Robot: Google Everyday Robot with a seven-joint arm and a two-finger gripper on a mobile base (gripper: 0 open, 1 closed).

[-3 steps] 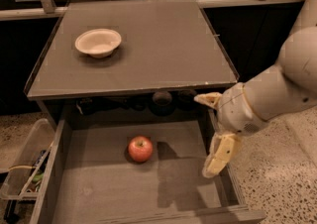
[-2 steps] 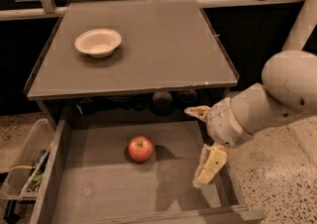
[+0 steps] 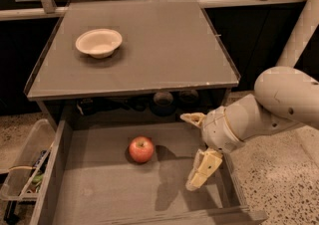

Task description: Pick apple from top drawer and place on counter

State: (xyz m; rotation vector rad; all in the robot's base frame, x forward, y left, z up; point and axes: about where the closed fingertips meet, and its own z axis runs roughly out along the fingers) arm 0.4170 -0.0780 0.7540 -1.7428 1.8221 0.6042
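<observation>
The small red apple (image 3: 141, 149) lies on the bare bottom of the open top drawer (image 3: 99, 194), near its middle. My gripper (image 3: 195, 150) hangs over the right part of the drawer, about a hand's width to the right of the apple and apart from it. Its two pale fingers (image 3: 203, 169) are spread wide, one toward the back and one toward the front, with nothing between them. The grey-brown counter (image 3: 159, 45) lies above and behind the drawer.
A white bowl (image 3: 98, 43) stands on the counter's left part. A clear plastic bin (image 3: 22, 162) with small items hangs left of the drawer. Dark objects sit in the shadow under the counter. A rail and glass run along the back. Speckled floor lies to the right.
My arm and gripper have moved left and a little down, further over the drawer and closer to the apple. The apple and bowl have not moved.
</observation>
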